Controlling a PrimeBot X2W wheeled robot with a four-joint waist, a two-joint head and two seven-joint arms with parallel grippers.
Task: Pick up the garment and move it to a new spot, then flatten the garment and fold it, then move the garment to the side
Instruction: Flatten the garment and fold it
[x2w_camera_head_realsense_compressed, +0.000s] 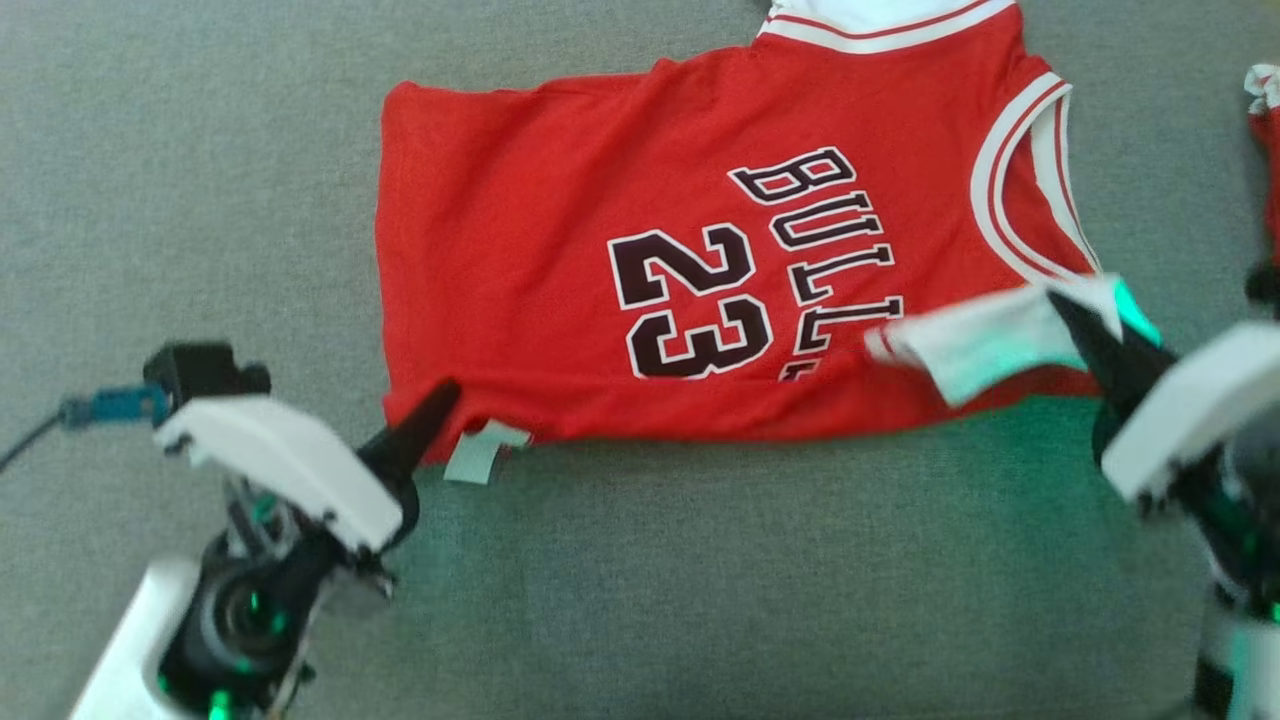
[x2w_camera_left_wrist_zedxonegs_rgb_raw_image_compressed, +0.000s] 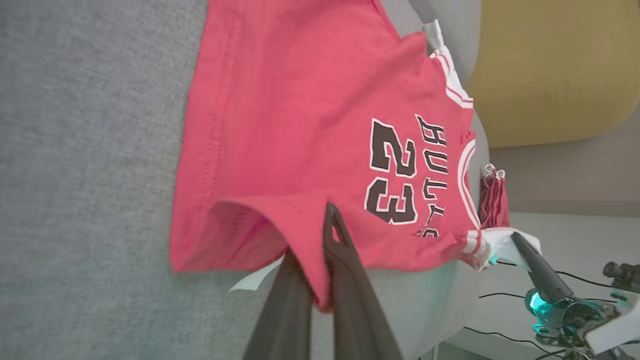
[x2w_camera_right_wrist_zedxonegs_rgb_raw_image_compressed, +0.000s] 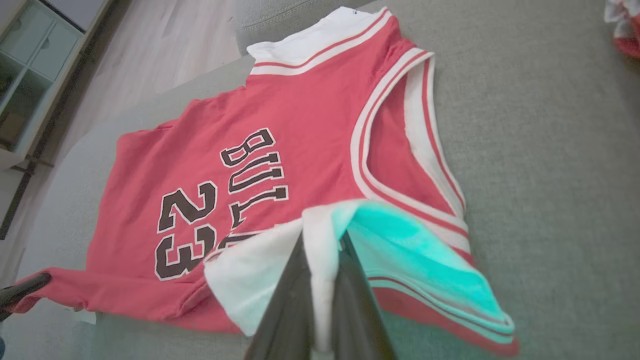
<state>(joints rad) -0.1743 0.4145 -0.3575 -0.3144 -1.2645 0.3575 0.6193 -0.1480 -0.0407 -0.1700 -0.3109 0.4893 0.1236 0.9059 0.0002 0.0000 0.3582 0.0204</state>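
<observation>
The garment is a red short-sleeved jersey with white trim, printed BULLS 23, lying spread on the grey cushion. My left gripper is shut on its near hem corner, beside a white label. In the left wrist view the red cloth is pinched between the fingers and lifted slightly. My right gripper is shut on the near white sleeve, raised and folded over the jersey's chest. The right wrist view shows that white sleeve gripped, with the jersey beyond.
A second small red-and-white cloth lies at the cushion's right edge. A yellow cushion stands behind the seat. A cabinet and wooden floor lie past the far edge. Cables trail on the floor.
</observation>
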